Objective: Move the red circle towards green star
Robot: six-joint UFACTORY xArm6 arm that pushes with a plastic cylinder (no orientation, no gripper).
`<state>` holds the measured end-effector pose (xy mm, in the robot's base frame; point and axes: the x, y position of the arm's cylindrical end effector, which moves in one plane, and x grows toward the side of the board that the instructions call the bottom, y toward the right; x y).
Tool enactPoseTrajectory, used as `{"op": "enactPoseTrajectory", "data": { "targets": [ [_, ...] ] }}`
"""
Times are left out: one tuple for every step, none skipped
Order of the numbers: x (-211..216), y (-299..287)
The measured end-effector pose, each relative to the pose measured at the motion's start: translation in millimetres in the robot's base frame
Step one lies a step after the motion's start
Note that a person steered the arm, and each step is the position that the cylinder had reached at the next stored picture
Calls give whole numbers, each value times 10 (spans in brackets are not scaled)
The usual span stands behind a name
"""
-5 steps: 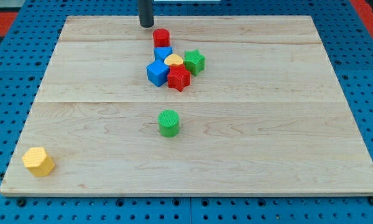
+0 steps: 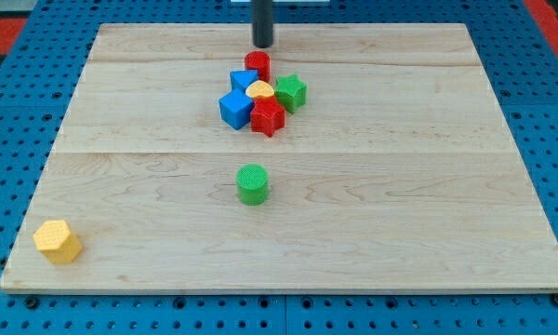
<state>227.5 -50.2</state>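
The red circle (image 2: 257, 64), a short red cylinder, sits at the top of a tight cluster near the board's upper middle. The green star (image 2: 291, 92) lies just below and to its right, at the cluster's right edge. My tip (image 2: 262, 44) stands just above the red circle, close to it; contact cannot be told. A yellow heart-like block (image 2: 260, 90) lies below the red circle and left of the green star, touching both neighbours.
The cluster also holds two blue blocks (image 2: 235, 108) on its left and a red star-like block (image 2: 268, 118) at its bottom. A green cylinder (image 2: 252, 183) stands alone in the middle. A yellow hexagon (image 2: 57, 241) sits at the bottom left corner of the wooden board (image 2: 446, 186).
My tip has moved right along the view's top. The red circle has shifted right and slightly down, closer to the yellow block and green star.
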Motion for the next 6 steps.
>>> {"op": "enactPoseTrajectory", "data": {
  "targets": [
    [104,-198],
    [410,45],
    [478,124],
    [448,195],
    [448,333],
    [448,324]
  ]
}}
